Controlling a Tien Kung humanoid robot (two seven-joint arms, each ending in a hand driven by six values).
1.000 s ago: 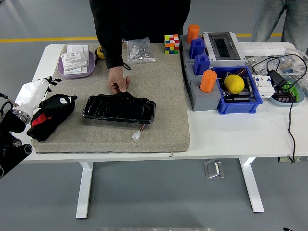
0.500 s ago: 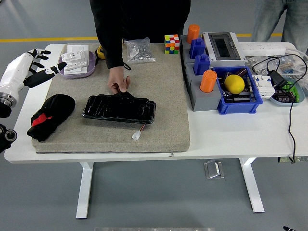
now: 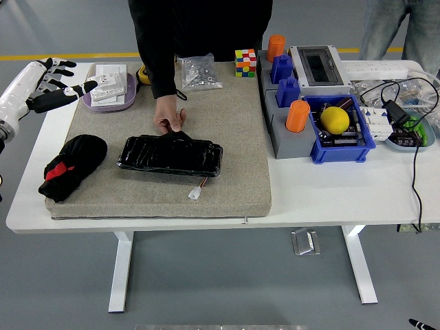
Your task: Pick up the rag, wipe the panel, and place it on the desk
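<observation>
Head view: The left robot hand (image 3: pixel 51 86) is raised at the far-left side of the counter (image 3: pixel 330 196), fingers spread and holding nothing. Compared with half a second earlier, it sits slightly higher and farther left; a second ago it hung low over the rag (image 3: pixel 71 166). The rag, black with a red patch, lies bunched on the left end of the grey mat (image 3: pixel 234 137), in the same place as before. The black panel (image 3: pixel 170 155) lies on the mat's middle, unchanged, with a white connector (image 3: pixel 195 193) just in front of it. A person's hand (image 3: pixel 169 115) rests on the panel's far edge. The right robot hand is out of sight but for a fingertip at the bottom-right corner.
</observation>
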